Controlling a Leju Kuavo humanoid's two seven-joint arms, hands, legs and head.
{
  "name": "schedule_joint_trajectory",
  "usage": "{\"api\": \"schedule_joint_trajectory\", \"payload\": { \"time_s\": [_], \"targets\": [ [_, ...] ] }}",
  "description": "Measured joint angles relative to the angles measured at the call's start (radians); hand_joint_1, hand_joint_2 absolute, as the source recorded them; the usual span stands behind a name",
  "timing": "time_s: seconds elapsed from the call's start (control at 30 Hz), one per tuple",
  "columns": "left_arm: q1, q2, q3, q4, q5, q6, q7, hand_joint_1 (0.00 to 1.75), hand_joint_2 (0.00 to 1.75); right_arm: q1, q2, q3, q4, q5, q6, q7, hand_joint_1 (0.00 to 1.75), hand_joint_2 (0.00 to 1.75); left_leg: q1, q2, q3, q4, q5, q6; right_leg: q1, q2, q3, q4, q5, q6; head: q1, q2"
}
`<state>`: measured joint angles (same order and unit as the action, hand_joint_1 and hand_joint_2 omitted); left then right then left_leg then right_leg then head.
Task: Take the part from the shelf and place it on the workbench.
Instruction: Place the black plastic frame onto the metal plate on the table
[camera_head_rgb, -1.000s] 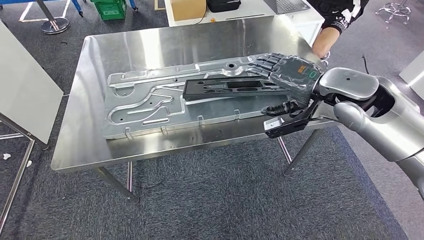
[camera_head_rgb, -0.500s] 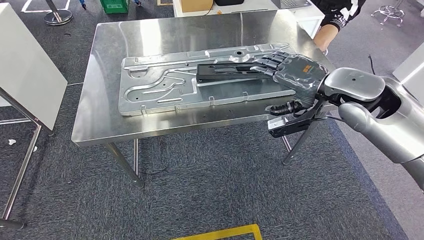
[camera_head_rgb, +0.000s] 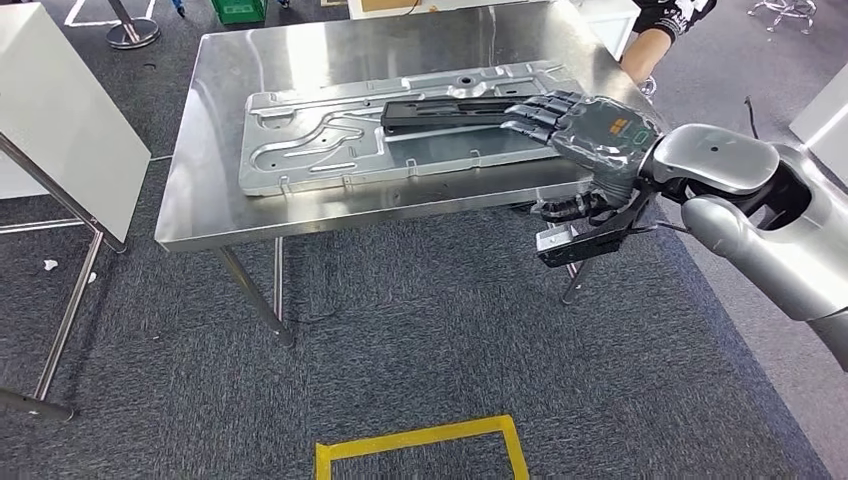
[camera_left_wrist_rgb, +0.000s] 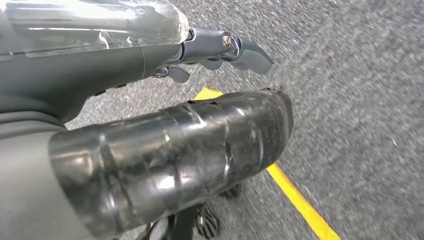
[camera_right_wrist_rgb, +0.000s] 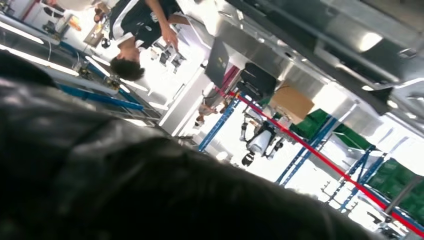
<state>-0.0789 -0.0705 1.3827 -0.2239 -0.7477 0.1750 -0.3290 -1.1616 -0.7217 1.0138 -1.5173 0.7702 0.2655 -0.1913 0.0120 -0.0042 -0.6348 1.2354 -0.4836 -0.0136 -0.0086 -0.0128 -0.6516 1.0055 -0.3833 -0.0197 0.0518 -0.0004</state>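
Part lying flat on the worktop

Black part (camera_head_rgb: 455, 113) lies on a large stamped metal panel (camera_head_rgb: 320, 140) on the steel worktop (camera_head_rgb: 210, 215). Its long axis runs across the worktop, from left to right, along the panel. The right hand (camera_head_rgb: 585, 135) hovers at its right end with fingers stretched and apart, holding nothing. The left hand (camera_left_wrist_rgb: 150, 125) hangs over grey carpet (camera_head_rgb: 420, 330) with yellow tape (camera_head_rgb: 420, 440); its fingers are apart, nothing in them. A person (camera_head_rgb: 655, 30) stands behind the worktop.
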Motion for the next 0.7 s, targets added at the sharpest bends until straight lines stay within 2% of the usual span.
{"api": "schedule_joint_trajectory", "payload": {
  "time_s": [0.03, 0.07, 0.1, 0.13, 0.2, 0.23, 0.27, 0.33, 0.37, 0.4, 0.43, 0.47, 0.5, 0.53, 0.57, 0.6, 0.63, 0.7],
  "targets": [
    [-0.002, -0.001, 0.0, 0.0, 0.0, 0.003, -0.001, 0.0, 0.0, -0.001, 0.0, -0.001, -0.001, 0.0, 0.0, 0.001, 0.0, 0.0, -0.001, 0.0, 0.062, -0.075, -0.004, 0.003, 0.001, 0.0, -0.015, 0.01, 0.008, 0.004, 0.0, 0.0],
    [-0.003, -0.001, 0.0, 0.0, 0.0, 0.006, -0.002, 0.0, 0.0, -0.003, 0.0, -0.003, -0.002, 0.0, 0.0, 0.002, 0.0, 0.0, -0.003, 0.0, 0.114, -0.145, -0.023, 0.008, 0.002, -0.001, -0.025, 0.017, 0.015, 0.009, 0.0, 0.0],
    [-0.004, -0.002, 0.0, 0.0, 0.001, 0.008, -0.004, 0.0, 0.0, -0.006, 0.0, -0.005, -0.004, 0.0, 0.0, 0.002, 0.0, 0.0, -0.006, -0.001, 0.149, -0.198, -0.043, 0.012, 0.003, -0.002, -0.031, 0.022, 0.023, 0.014, 0.0, 0.0],
    [-0.005, -0.004, 0.0, 0.0, 0.001, 0.01, -0.005, 0.0, 0.0, -0.008, 0.0, -0.007, -0.006, 0.0, 0.0, 0.003, 0.0, 0.0, -0.009, -0.002, 0.163, -0.227, -0.054, 0.018, 0.003, -0.004, -0.035, 0.022, 0.032, 0.02, 0.0, 0.0],
    [-0.005, -0.008, 0.0, 0.0, 0.002, 0.015, -0.007, 0.0, 0.0, -0.012, 0.0, -0.008, -0.007, 0.0, 0.001, 0.003, 0.0, 0.0, -0.008, 0.0, 0.15, -0.234, -0.038, 0.034, 0.001, -0.003, -0.04, 0.019, 0.042, 0.032, 0.001, 0.0],
    [-0.005, -0.01, 0.0, 0.0, 0.003, 0.018, -0.008, 0.0, 0.0, -0.013, 0.0, -0.008, -0.007, 0.0, 0.002, 0.003, 0.0, 0.0, -0.006, 0.002, 0.141, -0.236, -0.025, 0.044, 0.0, -0.001, -0.048, 0.032, 0.022, 0.038, 0.001, 0.0],
    [-0.005, -0.013, 0.0, 0.0, 0.003, 0.021, -0.008, 0.0, 0.0, -0.014, 0.0, -0.008, -0.007, 0.0, 0.002, 0.004, 0.0, 0.0, -0.005, 0.005, 0.129, -0.238, -0.011, 0.053, -0.002, 0.002, -0.061, 0.063, -0.018, 0.043, 0.001, 0.0],
    [-0.005, -0.016, 0.0, 0.0, 0.002, 0.027, -0.01, 0.0, 0.0, -0.016, -0.003, -0.008, -0.007, 0.0, 0.002, 0.007, 0.0, 0.0, -0.005, 0.009, 0.098, -0.237, 0.016, 0.063, -0.005, 0.005, -0.091, 0.18, -0.126, 0.051, 0.002, 0.0],
    [-0.005, -0.018, 0.0, 0.0, 0.001, 0.029, -0.011, 0.0, 0.0, -0.016, -0.005, -0.007, -0.007, 0.0, 0.002, 0.009, 0.0, 0.0, -0.006, 0.011, 0.08, -0.236, 0.029, 0.064, -0.005, 0.006, -0.102, 0.244, -0.158, 0.054, 0.002, 0.0],
    [-0.005, -0.02, 0.0, 0.0, 0.0, 0.029, -0.012, 0.0, 0.0, -0.015, -0.007, -0.007, -0.007, 0.0, 0.002, 0.01, 0.0, 0.0, -0.007, 0.011, 0.061, -0.233, 0.042, 0.064, -0.006, 0.006, -0.103, 0.292, -0.165, 0.056, 0.002, 0.0],
    [-0.005, -0.022, 0.0, 0.0, -0.001, 0.029, -0.014, 0.0, 0.0, -0.014, -0.009, -0.006, -0.007, -0.001, 0.002, 0.012, 0.0, 0.0, -0.007, 0.011, 0.043, -0.229, 0.053, 0.063, -0.006, 0.006, -0.091, 0.311, -0.15, 0.056, 0.002, 0.0],
    [-0.005, -0.024, 0.0, 0.0, -0.001, 0.03, -0.014, 0.0, 0.0, -0.014, -0.01, -0.005, -0.007, -0.001, 0.002, 0.013, 0.0, 0.0, -0.008, 0.011, 0.024, -0.224, 0.064, 0.061, -0.005, 0.007, -0.061, 0.294, -0.122, 0.055, 0.001, 0.0],
    [-0.005, -0.026, 0.0, 0.0, -0.001, 0.03, -0.015, 0.0, 0.0, -0.014, -0.011, -0.005, -0.007, -0.002, 0.001, 0.014, 0.0, 0.0, -0.008, 0.011, 0.008, -0.218, 0.073, 0.059, -0.005, 0.008, -0.012, 0.243, -0.1, 0.05, 0.001, 0.0],
    [-0.005, -0.028, 0.0, 0.0, -0.001, 0.03, -0.015, 0.0, 0.0, -0.015, -0.012, -0.005, -0.008, -0.002, 0.001, 0.014, 0.0, 0.0, -0.009, 0.01, -0.005, -0.214, 0.082, 0.056, -0.003, 0.009, 0.044, 0.172, -0.098, 0.045, 0.001, 0.0],
    [-0.005, -0.031, 0.0, 0.0, -0.002, 0.029, -0.016, 0.0, 0.0, -0.015, -0.013, -0.006, -0.01, -0.002, 0.001, 0.014, 0.0, 0.0, -0.01, 0.009, -0.013, -0.211, 0.09, 0.052, 0.0, 0.009, 0.095, 0.101, -0.108, 0.039, 0.001, 0.0],
    [-0.005, -0.033, 0.0, 0.0, -0.002, 0.029, -0.016, 0.0, 0.0, -0.016, -0.014, -0.008, -0.012, -0.002, 0.0, 0.015, 0.0, 0.0, -0.011, 0.008, -0.018, -0.211, 0.099, 0.046, 0.003, 0.01, 0.129, 0.047, -0.123, 0.033, 0.001, 0.0],
    [-0.005, -0.034, 0.0, 0.0, -0.002, 0.029, -0.016, 0.0, 0.0, -0.017, -0.016, -0.009, -0.014, -0.002, 0.0, 0.015, 0.0, 0.0, -0.011, 0.007, -0.02, -0.214, 0.109, 0.04, 0.007, 0.01, 0.143, 0.018, -0.133, 0.028, 0.001, 0.0],
    [-0.003, -0.035, 0.0, 0.0, -0.003, 0.028, -0.018, 0.0, 0.0, -0.019, -0.018, -0.01, -0.016, -0.002, 0.001, 0.015, 0.0, 0.0, -0.009, 0.006, -0.024, -0.222, 0.125, 0.028, 0.007, 0.006, 0.134, 0.001, -0.116, 0.016, 0.001, 0.0]
  ]
}}
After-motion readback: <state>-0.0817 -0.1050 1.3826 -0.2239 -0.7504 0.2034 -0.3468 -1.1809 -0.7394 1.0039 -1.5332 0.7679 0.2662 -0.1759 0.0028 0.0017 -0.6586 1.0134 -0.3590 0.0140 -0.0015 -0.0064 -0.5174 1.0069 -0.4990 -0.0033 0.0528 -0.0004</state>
